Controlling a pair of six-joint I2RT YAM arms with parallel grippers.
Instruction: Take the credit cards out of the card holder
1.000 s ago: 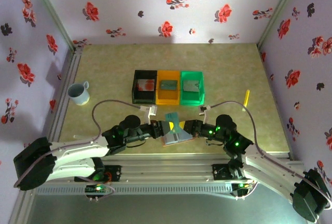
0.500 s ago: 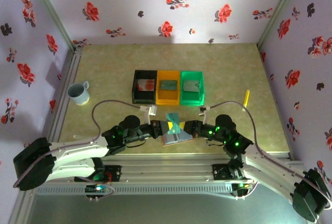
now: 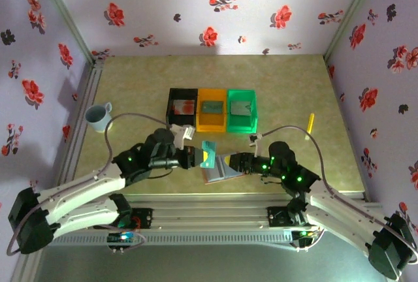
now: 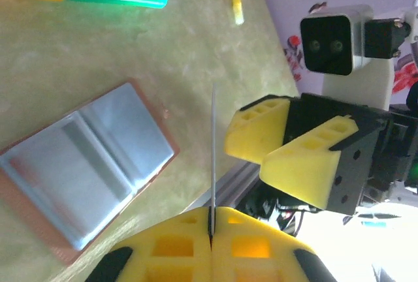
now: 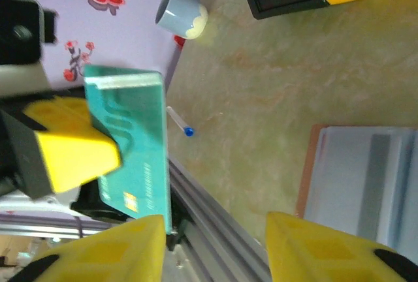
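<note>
Tan table (image 3: 130,86), floral walls. Left gripper (image 3: 201,158): newly clamped on teal credit card (image 3: 209,152), carried left since earlier. Right gripper (image 3: 230,162): jaws had parted, releasing it. Card holder (image 3: 221,175) lay open, blue-grey inside up, between them.

3 bins (image 3: 211,91) sit between mug (image 3: 98,117) and yellow marker (image 3: 310,125).
</note>
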